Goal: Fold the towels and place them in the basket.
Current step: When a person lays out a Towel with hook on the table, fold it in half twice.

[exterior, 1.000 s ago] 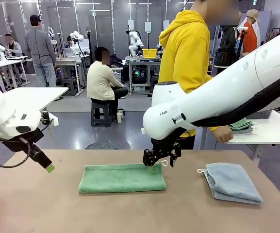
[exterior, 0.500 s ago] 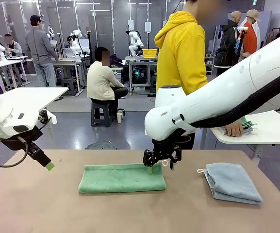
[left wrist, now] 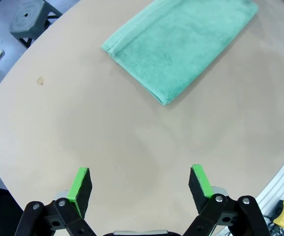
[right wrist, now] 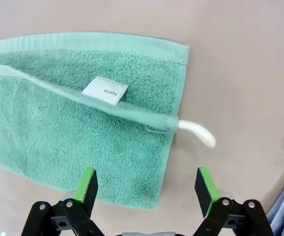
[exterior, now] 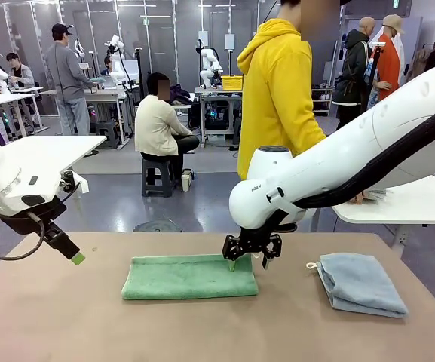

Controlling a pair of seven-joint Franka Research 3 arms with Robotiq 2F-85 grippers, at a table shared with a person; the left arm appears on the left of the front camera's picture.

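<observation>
Folded green towel (exterior: 189,277) on brown table (exterior: 51,324), right gripper (exterior: 251,256) jaws wide over its right end, left gripper (left wrist: 140,179) jaws wide, well apart.

Front view: fixed on the robot's side, low, facing across the desk (exterior: 51,324) at the far room
Left wrist view: up over the desk, tilted down, green towel (left wrist: 181,44) well ahead
Right wrist view: right down close, straight over that towel's tagged end
Shared: all three catch the green towel
</observation>
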